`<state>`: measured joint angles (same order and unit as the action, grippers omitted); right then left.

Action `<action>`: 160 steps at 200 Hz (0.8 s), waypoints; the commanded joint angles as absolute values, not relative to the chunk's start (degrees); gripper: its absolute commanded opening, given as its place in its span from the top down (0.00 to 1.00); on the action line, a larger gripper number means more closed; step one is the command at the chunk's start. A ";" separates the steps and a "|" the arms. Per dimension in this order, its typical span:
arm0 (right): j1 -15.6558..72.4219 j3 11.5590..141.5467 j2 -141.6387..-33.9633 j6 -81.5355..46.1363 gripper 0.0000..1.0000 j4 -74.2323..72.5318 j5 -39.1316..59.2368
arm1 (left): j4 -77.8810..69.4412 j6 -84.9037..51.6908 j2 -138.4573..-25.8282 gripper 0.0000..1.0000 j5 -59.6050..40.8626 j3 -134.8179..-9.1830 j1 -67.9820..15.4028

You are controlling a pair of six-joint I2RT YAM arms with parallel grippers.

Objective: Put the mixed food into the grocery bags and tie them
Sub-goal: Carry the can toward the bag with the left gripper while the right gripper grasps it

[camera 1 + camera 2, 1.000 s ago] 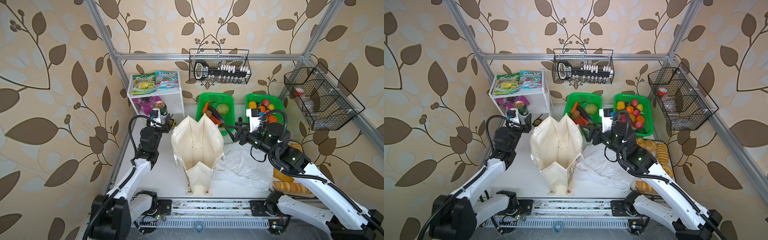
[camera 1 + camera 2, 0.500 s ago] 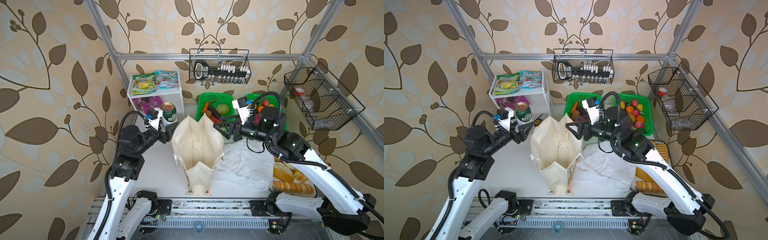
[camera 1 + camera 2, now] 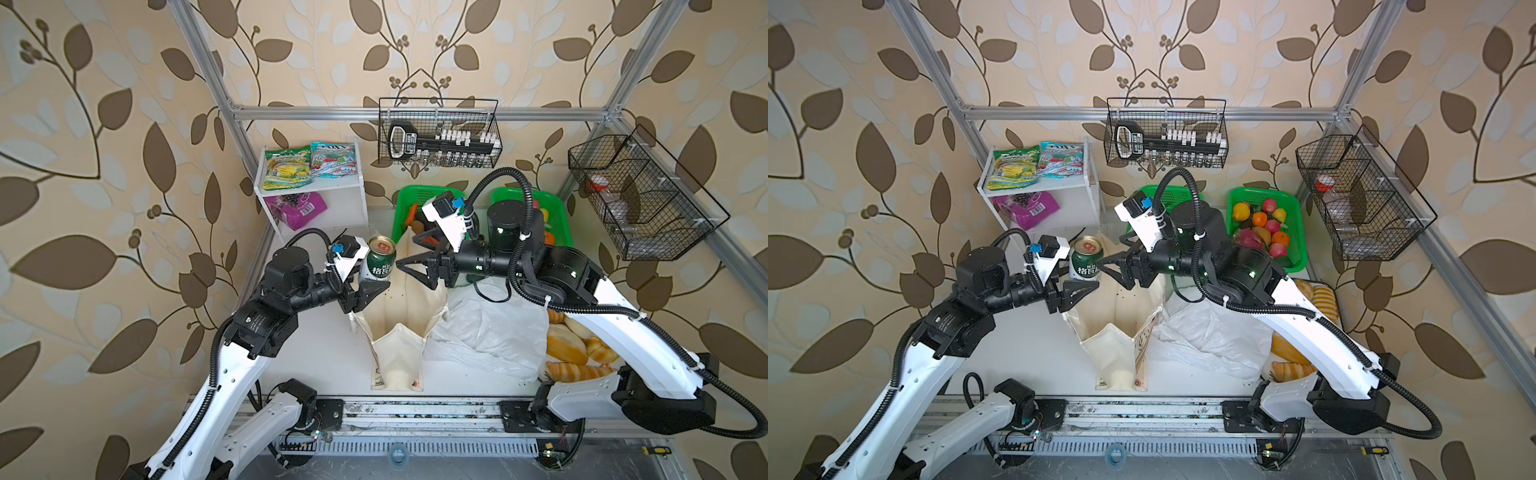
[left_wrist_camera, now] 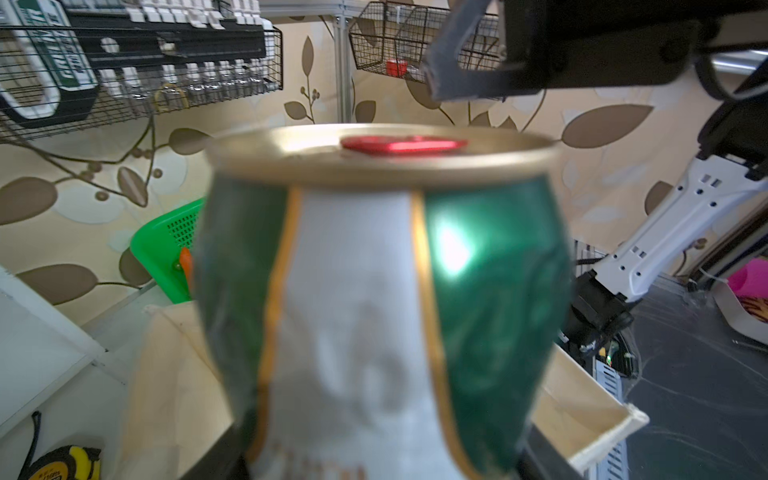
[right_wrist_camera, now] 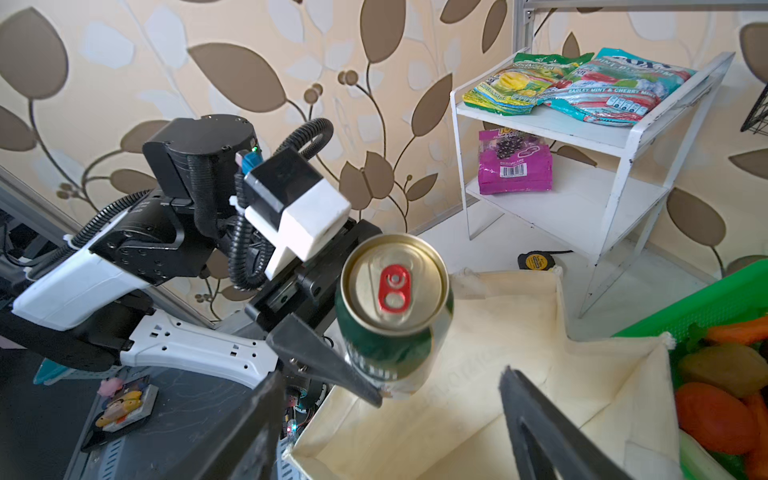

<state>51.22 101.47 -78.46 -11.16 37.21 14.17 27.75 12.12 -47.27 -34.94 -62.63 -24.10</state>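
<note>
Your left hand (image 3: 374,282) grasps the green metal drink can (image 3: 381,266) upright, lid up, at the rim of the open cream canvas tote (image 3: 400,345); your right hand (image 3: 406,252), released, faces it above the tote.

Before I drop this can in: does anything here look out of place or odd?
A yellow tape measure lies on the table by the shelf; it is no grocery item. The plastic bag lies crumpled beside the tote. The can sits roughly upright in the left claw.
</note>
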 commanded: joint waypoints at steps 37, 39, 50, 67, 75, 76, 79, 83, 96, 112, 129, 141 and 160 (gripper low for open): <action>51.92 109.06 -85.45 -6.32 0.17 47.02 14.93 | 26.94 19.43 -48.44 0.71 -31.74 -67.58 -29.06; 51.87 109.46 -85.72 -6.24 0.17 47.33 14.87 | 27.02 19.47 -48.52 0.71 -31.69 -67.59 -29.17; 51.94 111.39 -87.32 -5.57 0.18 49.30 15.46 | 27.34 20.20 -48.92 0.71 -31.33 -67.83 -29.74; 51.97 114.04 -89.69 -4.67 0.18 51.90 16.13 | 28.23 21.36 -49.44 0.70 -30.75 -68.11 -30.45; 52.01 115.01 -90.55 -4.42 0.19 52.89 16.60 | 28.54 21.61 -49.56 0.70 -30.06 -68.20 -30.66; 51.97 115.16 -90.67 -4.41 0.19 52.95 16.69 | 28.55 21.66 -49.52 0.70 -29.97 -68.20 -30.71; 51.95 115.61 -91.00 -4.40 0.20 53.29 16.82 | 28.56 21.78 -49.53 0.70 -29.78 -68.20 -30.77; 52.02 115.99 -91.41 -4.34 0.20 53.70 17.05 | 28.65 21.85 -49.52 0.70 -29.51 -68.20 -30.84; 52.03 116.47 -92.15 -4.23 0.21 54.38 18.21 | 28.37 21.93 -49.39 0.70 -28.84 -68.12 -30.96; 52.03 116.06 -92.34 -4.33 0.22 54.39 19.05 | 27.79 21.80 -49.13 0.69 -28.71 -67.78 -30.97; 52.03 115.58 -92.45 -3.69 0.29 54.17 20.62 | 28.10 21.88 -49.15 0.69 -28.74 -67.76 -31.07; 52.03 115.47 -92.45 -3.49 0.36 54.08 21.13 | 28.60 22.16 -49.17 0.68 -28.75 -67.76 -31.10; 52.03 115.05 -92.22 -3.25 0.49 53.64 21.44 | 28.78 22.15 -48.93 0.65 -28.09 -67.37 -31.06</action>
<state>51.62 114.63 -92.12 -5.08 52.82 18.24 33.15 21.06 -50.41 -28.03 -64.01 -30.48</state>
